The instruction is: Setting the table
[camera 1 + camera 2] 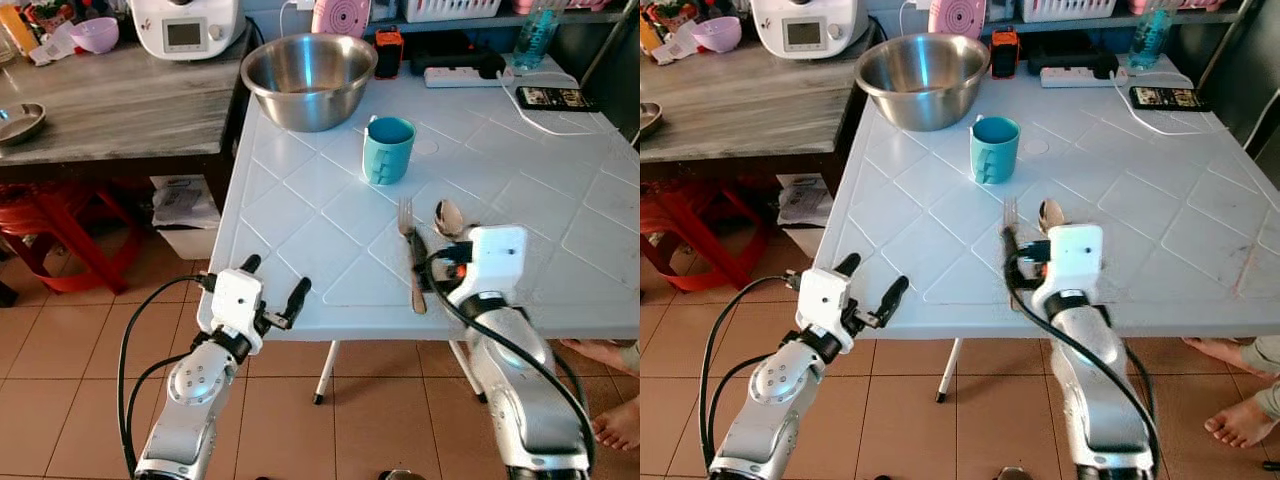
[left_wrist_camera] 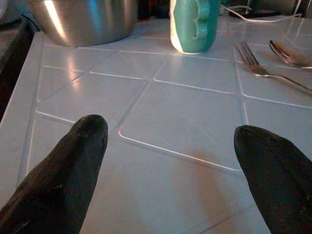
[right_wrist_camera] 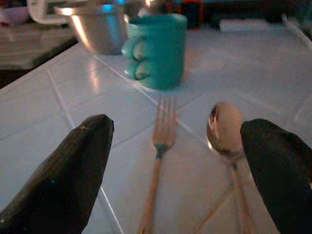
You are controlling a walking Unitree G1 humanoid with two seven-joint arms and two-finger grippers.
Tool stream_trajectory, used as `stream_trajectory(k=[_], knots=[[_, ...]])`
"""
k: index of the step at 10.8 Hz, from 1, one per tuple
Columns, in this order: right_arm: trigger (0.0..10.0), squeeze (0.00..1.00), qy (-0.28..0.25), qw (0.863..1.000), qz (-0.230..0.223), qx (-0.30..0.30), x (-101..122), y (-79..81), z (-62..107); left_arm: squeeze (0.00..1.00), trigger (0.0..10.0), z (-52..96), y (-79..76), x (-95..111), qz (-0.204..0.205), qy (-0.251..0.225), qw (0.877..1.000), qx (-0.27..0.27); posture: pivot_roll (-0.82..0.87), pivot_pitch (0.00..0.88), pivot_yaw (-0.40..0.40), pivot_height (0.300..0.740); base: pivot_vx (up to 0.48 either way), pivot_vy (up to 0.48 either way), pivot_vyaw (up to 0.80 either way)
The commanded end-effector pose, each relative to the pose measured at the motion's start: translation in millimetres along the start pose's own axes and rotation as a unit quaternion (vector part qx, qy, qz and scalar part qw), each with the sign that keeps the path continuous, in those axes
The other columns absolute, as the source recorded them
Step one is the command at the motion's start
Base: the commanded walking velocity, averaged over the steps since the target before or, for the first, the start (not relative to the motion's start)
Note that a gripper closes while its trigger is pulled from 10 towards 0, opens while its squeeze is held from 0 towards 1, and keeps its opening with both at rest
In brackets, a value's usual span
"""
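Steel fork (image 3: 158,146) and spoon (image 3: 225,130) lie side by side near the table's (image 1: 300,250) six o'clock edge, the teal mug (image 1: 388,149) at twelve o'clock of them. Risk: a wide grab could catch both pieces or nudge them off the edge. Right gripper (image 3: 175,165) hovers spread around them, holding nothing. Left gripper (image 1: 275,292), at the seven o'clock corner, is also spread, empty

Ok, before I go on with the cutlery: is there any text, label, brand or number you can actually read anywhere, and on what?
None can be read.
White kitchen appliance: it has a small grey display, too small to read.
Black phone on the white table: lit screen, content blurred.
Papers under the table: print too small.
Teal mug, steel bowl, fork, spoon: no markings seen.
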State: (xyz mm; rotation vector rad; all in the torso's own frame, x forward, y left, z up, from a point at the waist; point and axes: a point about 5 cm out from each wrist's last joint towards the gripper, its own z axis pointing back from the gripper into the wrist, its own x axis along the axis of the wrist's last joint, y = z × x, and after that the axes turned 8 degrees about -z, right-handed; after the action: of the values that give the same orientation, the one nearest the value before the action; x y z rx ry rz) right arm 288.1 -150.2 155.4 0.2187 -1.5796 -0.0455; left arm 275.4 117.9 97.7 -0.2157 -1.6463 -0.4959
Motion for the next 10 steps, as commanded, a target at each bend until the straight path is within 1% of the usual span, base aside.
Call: stream_trajectory(k=[1,2,3,4,6,8,9,10], knots=[[10.0,0.0,0.021,0.999,-0.029,-0.006,-5,-1.9,-2.9,0.0,10.0,0.5,-0.2,-2,-0.002,0.003,1.0,-0.007,-0.2,0.148,0.081,0.74,0.0,0.0,0.0],[10.0,0.0,0.037,0.999,-0.038,0.012,-10,2.5,-5.4,0.0,10.0,0.8,-1.1,-3,-0.004,0.003,1.0,-0.009,-0.2,0.148,0.081,0.74,0.0,0.0,0.0],[10.0,0.0,0.034,0.999,-0.035,0.011,-9,2.6,-6.1,0.0,10.0,0.9,-1.7,-3,-0.005,0.002,1.0,-0.011,-0.2,0.148,0.08,0.74,0.0,0.0,0.0],[10.0,0.0,0.038,0.999,-0.03,-0.002,-10,-1.0,-7.0,0.0,10.0,0.6,-1.8,-2,-0.006,0.001,1.0,-0.011,-0.2,0.144,0.078,0.74,0.0,0.0,0.0],[10.0,0.0,0.049,0.999,0.003,-0.01,-12,-3.0,-12.0,0.0,10.0,-1.0,-3.4,-1,-0.004,-0.002,1.0,-0.01,-0.2,0.14,0.075,0.74,0.0,0.0,0.0],[10.0,0.0,0.046,0.999,0.016,-0.011,-13,-0.8,-16.1,0.0,10.0,-1.3,-4.7,0,-0.004,-0.004,1.0,-0.011,-0.2,0.141,0.076,0.74,0.0,0.0,0.0],[10.0,0.0,0.049,0.999,0.008,-0.011,-14,0.3,-17.1,0.0,10.0,-1.2,-4.7,-1,-0.004,-0.003,1.0,-0.01,-0.2,0.141,0.076,0.74,0.0,0.0,0.0],[10.0,0.0,0.06,0.998,0.01,-0.013,-15,0.3,-18.4,0.0,10.0,-1.3,-5.0,0,-0.004,-0.003,1.0,-0.011,-0.19,0.143,0.077,0.74,0.0,0.0,0.0]])
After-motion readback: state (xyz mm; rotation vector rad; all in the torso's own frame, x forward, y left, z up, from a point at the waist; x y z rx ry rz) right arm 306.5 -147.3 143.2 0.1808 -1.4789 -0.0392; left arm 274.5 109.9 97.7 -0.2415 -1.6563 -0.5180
